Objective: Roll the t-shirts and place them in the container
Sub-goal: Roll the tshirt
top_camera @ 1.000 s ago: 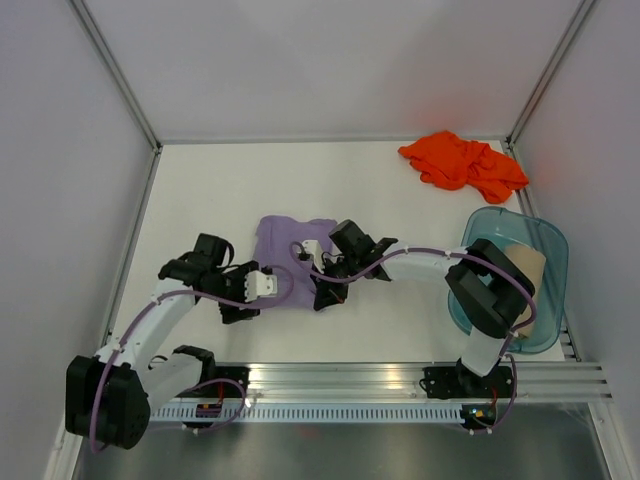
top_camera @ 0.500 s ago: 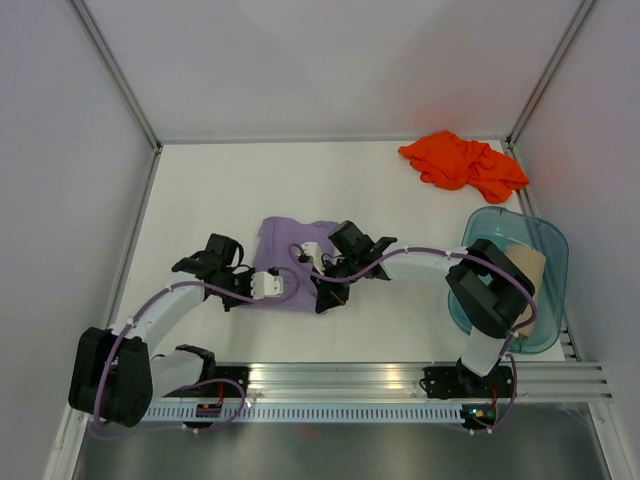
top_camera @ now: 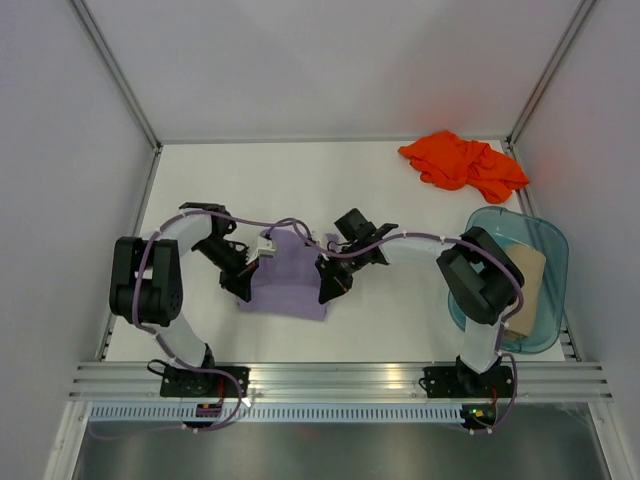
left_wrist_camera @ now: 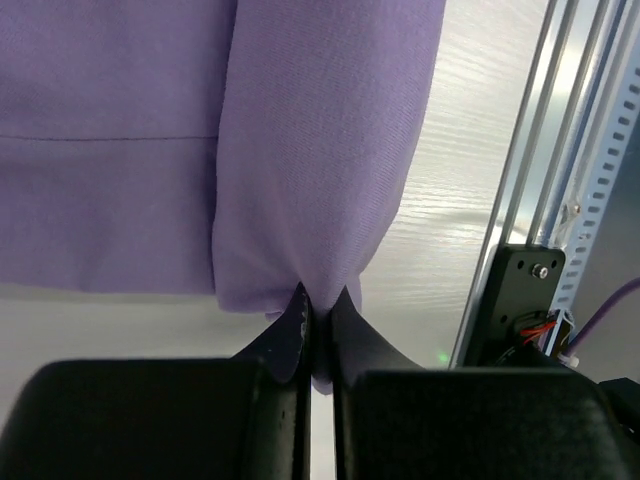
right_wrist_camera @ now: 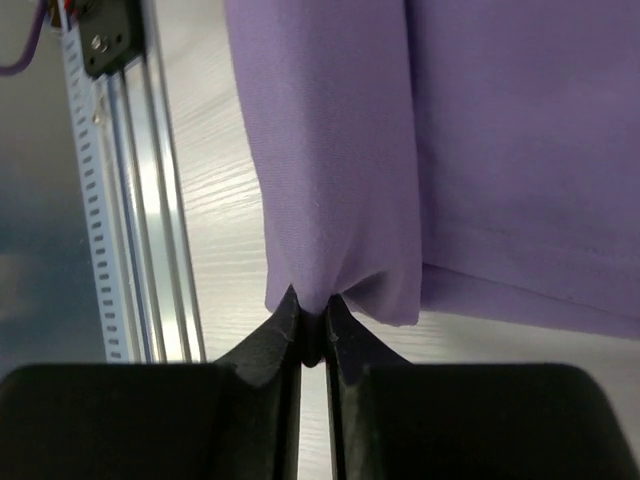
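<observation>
**A:** Where is the shirt now, and what do the grippers have?

**B:** The pale lavender cloth t-shirt [top_camera: 290, 265] lies in the middle of the top view, on the white table [top_camera: 400, 320], folded into a narrow shape. My left gripper [left_wrist_camera: 318, 312] is pressed fully together on the shirt's left edge. My right gripper [right_wrist_camera: 313, 322] is closed in the same way on the right edge. In both wrist views the cloth makes a small peak between the fingers, and a folded layer lies over the flat layer.

**A:** And the other 2 shirts?

**B:** The bright orange crumpled t-shirt [top_camera: 462, 165] is at the upper right of the frame. The beige-tan t-shirt [top_camera: 530, 275] is inside the translucent teal plastic tub [top_camera: 553, 300] at the right edge.

**A:** How will the lavender one handle?

**B:** I judge it light, soft and limp. It will sag between my 2 holds, so I think both arms must move together or the roll becomes crooked. The thin cloth may slip out if I pull hard. The best hold, in my opinion, is at the side edges, taking all layers together, as now.
</observation>
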`<state>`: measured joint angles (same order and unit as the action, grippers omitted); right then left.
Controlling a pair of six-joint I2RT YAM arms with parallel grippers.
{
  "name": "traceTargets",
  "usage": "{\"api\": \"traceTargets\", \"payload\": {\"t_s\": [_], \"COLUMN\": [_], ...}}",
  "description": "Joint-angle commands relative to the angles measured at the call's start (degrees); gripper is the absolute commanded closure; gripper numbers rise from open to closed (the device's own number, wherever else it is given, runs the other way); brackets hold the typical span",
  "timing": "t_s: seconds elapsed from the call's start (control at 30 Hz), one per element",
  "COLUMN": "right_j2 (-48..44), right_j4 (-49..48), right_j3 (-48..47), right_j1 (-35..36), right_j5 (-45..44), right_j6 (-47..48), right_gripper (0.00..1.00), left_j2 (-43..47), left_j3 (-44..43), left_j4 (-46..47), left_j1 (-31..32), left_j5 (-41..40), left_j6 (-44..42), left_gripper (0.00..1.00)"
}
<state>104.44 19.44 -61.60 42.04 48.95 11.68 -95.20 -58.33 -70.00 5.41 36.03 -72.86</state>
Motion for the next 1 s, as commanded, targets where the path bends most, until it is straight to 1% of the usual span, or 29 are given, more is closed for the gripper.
{"api": "traceTargets", "payload": {"t_s": [0.0, 0.03, 0.1, 0.23, 0.33, 0.37, 0.4, 0.43, 0.47, 0.5, 0.53, 0.57, 0.6, 0.67, 0.7, 0.73, 0.8, 0.9, 0.93, 0.97], "right_j2": [4.62, 4.80, 4.46, -0.36, -3.54, -4.50, -6.43, -7.49, -8.28, -9.68, -10.22, -10.66, -11.19, -10.76, -9.45, -8.39, -5.06, -2.49, -2.14, -1.62], "right_j4": [1.57, 0.52, -0.37, -1.77, -2.13, -2.74, -3.61, -6.23, -7.91, -9.93, -14.39, -16.61, -20.54, -23.38, -26.70, -28.56, -31.64, -34.37, -35.17, -35.70], "right_j3": [-3.42, -3.52, -2.74, -0.54, 0.95, 2.26, 3.32, 4.29, 5.95, 6.75, 7.46, 8.07, 8.95, 9.31, 9.31, 9.31, 8.96, 8.96, 9.22, 9.57], "right_j1": [-3.01, -3.89, -4.77, -6.53, -6.62, -6.53, -6.36, -6.18, -6.01, -6.01, -5.83, -5.66, -4.52, -2.50, -0.58, 0.05, 0.23, 0.32, 0.41, 0.50], "right_j5": [-2.97, -3.33, -5.08, -8.07, -7.38, -6.94, -6.76, -6.67, -5.98, -5.80, -5.79, -5.88, -7.10, -9.12, -12.01, -13.25, -15.53, -13.45, -12.14, -11.08], "right_j6": [-2.80, -3.33, -3.60, -3.59, -3.16, -2.90, -2.89, -3.07, -3.85, -5.17, -8.66, -10.09, -11.49, -13.07, -14.31, -17.45, -20.02, -21.79, -22.22, -22.66], "right_gripper": [0.80, 0.76, 0.70, 0.64, 0.58, 0.49, 0.48, 0.48, 0.45, 0.39, 0.38, 0.36, 0.31, 0.31, 0.31, 0.31, 0.31, 0.33, 0.36, 0.52], "left_j2": [-4.90, -7.00, -8.33, -10.79, -11.41, -11.50, -11.50, -11.41, -11.41, -11.24, -11.15, -10.98, -10.45, -9.83, -9.48, -9.48, -9.65, -9.48, -9.48, -9.57], "left_j3": [-5.03, -5.65, -6.97, -9.43, -11.72, -12.42, -12.60, -12.69, -12.86, -12.87, -12.87, -12.78, -12.69, -12.43, -12.34, -12.25, -12.25, -12.34, -12.43, -12.51], "left_j4": [1.26, 1.35, 1.53, 1.53, 1.18, 0.92, 0.91, 0.83, 0.30, 0.04, -0.14, -0.23, -0.58, -0.58, -0.58, -0.58, -0.58, -0.58, -0.67, -0.75], "left_j1": [-1.89, -1.89, -1.89, -1.89, -1.81, -1.81, -1.81, -1.81, -1.72, -1.63, -1.54, -1.46, -1.11, -0.58, -0.31, -0.14, 0.22, 0.30, 0.30, 0.30], "left_j5": [-3.77, -3.86, -3.60, -2.81, -2.19, -2.11, -2.28, -2.28, -2.28, -2.28, -1.93, -1.76, -1.32, -1.05, -0.88, -0.79, -0.53, -0.61, -0.70, -0.70], "left_j6": [0.25, 0.52, 1.66, 3.42, 4.04, 4.22, 4.39, 4.48, 4.57, 4.66, 4.83, 4.92, 5.01, 5.18, 5.18, 5.10, 5.36, 5.45, 5.54, 5.54], "left_gripper": [0.94, 0.92, 0.91, 0.84, 0.83, 0.84, 0.84, 0.84, 0.84, 0.84, 0.84, 0.84, 0.84, 0.84, 0.84, 0.84, 0.84, 0.84, 0.84, 0.84]}}
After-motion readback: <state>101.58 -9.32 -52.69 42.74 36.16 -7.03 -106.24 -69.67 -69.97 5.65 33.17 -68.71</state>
